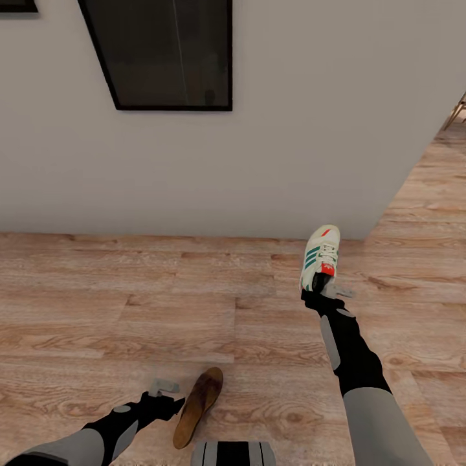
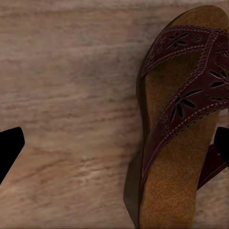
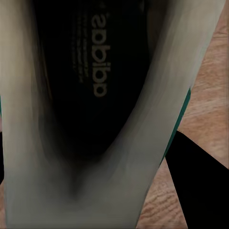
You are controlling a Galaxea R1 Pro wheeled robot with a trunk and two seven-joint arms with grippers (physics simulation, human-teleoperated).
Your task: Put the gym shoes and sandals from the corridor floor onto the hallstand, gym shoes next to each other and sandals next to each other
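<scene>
- Right gripper (image 1: 321, 283) fingers are closed on the heel end of a white sneaker (image 1: 320, 257) with green stripes and a red tongue patch; the shoe points toward the grey wall (image 1: 272, 149), toe close to the wall's base.
- Up close in the right wrist view, one dark finger (image 3: 200, 181) sits outside the sneaker's (image 3: 71, 119) pale collar, with the dark insole showing inside.
- Left gripper (image 1: 169, 396) fingers are spread wide, and one fingertip (image 2: 9, 148) stands well apart from the other across floor and sandal.
- Brown sandal (image 1: 197, 408) lies flat on the wood floor (image 1: 129, 310), far from the wall, just at the left gripper, its patterned strap (image 2: 186, 86) facing up.
- A dark framed panel (image 1: 162, 52) hangs on the wall.
</scene>
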